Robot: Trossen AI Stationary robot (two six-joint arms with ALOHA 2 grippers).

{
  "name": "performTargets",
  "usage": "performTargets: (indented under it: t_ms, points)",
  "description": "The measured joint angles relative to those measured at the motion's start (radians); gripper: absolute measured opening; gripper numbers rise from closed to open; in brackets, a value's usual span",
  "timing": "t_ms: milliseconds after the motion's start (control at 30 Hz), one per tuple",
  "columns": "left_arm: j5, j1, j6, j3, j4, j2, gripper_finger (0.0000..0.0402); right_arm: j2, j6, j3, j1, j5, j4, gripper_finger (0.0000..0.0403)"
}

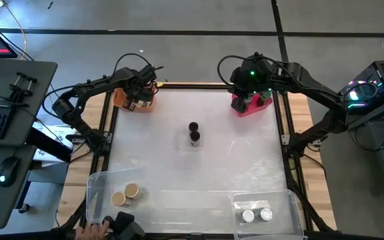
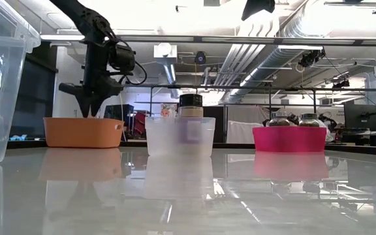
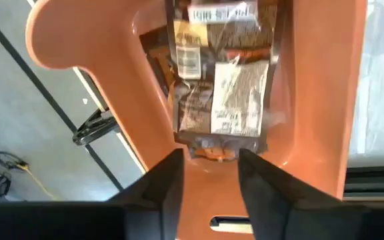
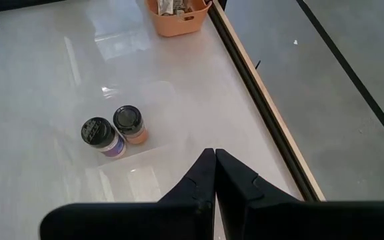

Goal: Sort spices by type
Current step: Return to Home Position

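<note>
**Left gripper [image 3: 211, 160] spread over the orange bin [image 2: 83, 132], right gripper [image 4: 213, 155] pressed shut over the pink bin [image 2: 289, 139]**

Upper left of the high view for the left gripper, upper right for the right gripper. In the left wrist view, two dark fingers [image 3: 167, 180] set apart, just above the brown and orange packets [image 3: 222, 73] lying flat inside the orange bin. In the right wrist view, fingers closed tip to tip. Right of the low view: two jars [image 2: 281, 119] standing in the pink bin, cap colour hard to tell. Centre of the table [image 1: 245, 167]: two dark-capped jars [image 4: 99, 132] side by side in a clear tub [image 2: 168, 140]. Lower left of the high view: two tan-capped jars [image 1: 133, 191] in a second clear tub [image 1: 95, 183]. Lower right: two white-capped jars [image 1: 248, 215] in a third clear tub [image 1: 289, 200]
</note>
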Motion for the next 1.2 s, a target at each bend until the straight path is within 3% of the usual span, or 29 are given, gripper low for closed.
performTargets:
  t_ms: [67,200,300,433,567,667,733,800,900,1033,1200]
  points:
    - [-0.031,-0.002,0.002,0.0,0.0,0.0,0.0144,0.0,-0.001,0.0,0.0,0.0,0.003,0.0]
    - [-0.187,-0.044,-0.003,0.05,-0.019,-0.005,0.0165,-0.004,-0.028,0.0,0.0,0.01,0.062,0.0]
    - [-0.158,-0.092,-0.13,0.148,-0.025,-0.023,0.0167,-0.018,-0.07,0.009,0.0,0.076,0.129,0.0]
    - [0.03,-0.146,-0.532,0.305,-0.06,-0.043,0.0161,-0.033,-0.106,0.041,-0.014,0.131,0.14,0.0]
    - [0.391,-0.16,-0.918,0.362,-0.038,-0.096,0.0144,-0.057,-0.114,0.046,-0.029,0.047,0.089,0.0]
    - [0.588,-0.186,-1.082,0.361,-0.022,-0.122,0.0123,-0.076,-0.098,0.047,-0.04,-0.026,0.031,0.0]
    - [0.627,-0.24,-1.138,0.355,0.013,-0.141,0.0102,-0.085,-0.074,0.047,-0.04,-0.052,0.004,0.0]
    - [0.633,-0.317,-1.169,0.319,0.153,-0.178,0.0071,-0.099,-0.073,0.047,-0.041,-0.079,-0.02,0.0]
    - [0.635,-0.448,-1.232,0.204,0.509,-0.243,0.0015,-0.131,-0.093,0.045,-0.04,-0.139,-0.043,0.0]
    - [0.604,-0.563,-1.405,-0.01,0.969,-0.298,0.001,-0.22,-0.117,-0.068,-0.04,-0.242,-0.009,0.0]
    - [0.497,-0.618,-1.574,-0.238,1.21,-0.38,0.0002,-0.395,-0.053,-0.364,-0.04,-0.317,0.15,0.0]
